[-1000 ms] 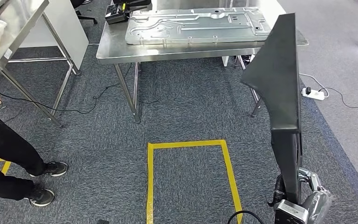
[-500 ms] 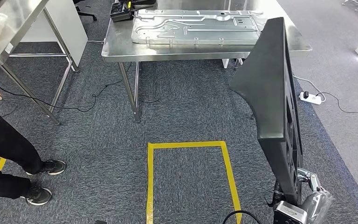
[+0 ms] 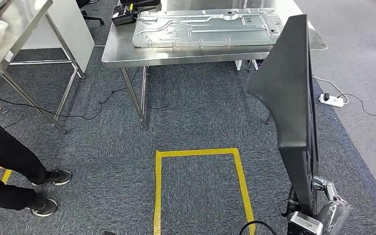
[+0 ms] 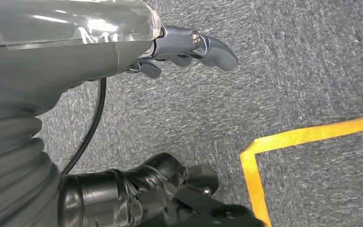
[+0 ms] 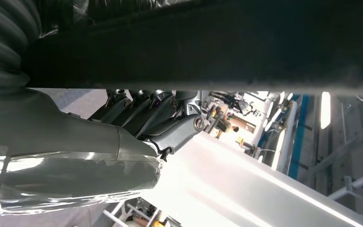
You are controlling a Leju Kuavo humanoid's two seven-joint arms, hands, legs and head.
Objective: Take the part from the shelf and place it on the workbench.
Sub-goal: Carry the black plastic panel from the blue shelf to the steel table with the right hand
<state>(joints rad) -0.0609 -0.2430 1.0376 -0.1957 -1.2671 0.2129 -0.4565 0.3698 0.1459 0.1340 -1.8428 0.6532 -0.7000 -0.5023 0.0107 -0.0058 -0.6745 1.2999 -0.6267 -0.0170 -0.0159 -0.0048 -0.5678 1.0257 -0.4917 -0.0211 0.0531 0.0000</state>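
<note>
Black panel part (image 3: 293, 98) held upright on edge at the right, gripped at its lower end by the right hand (image 3: 323, 208), fingers (image 5: 142, 111) curled up against its dark underside. Left hand (image 4: 123, 42) hanging over grey carpet beside a yellow floor tape outline (image 3: 200, 152), fingers (image 4: 208, 45) bent loosely around nothing. Ahead, steel bench (image 3: 176, 55) bearing a stamped metal sheet (image 3: 205, 27); at far left, a person's legs and shoes (image 3: 44, 196).
</note>
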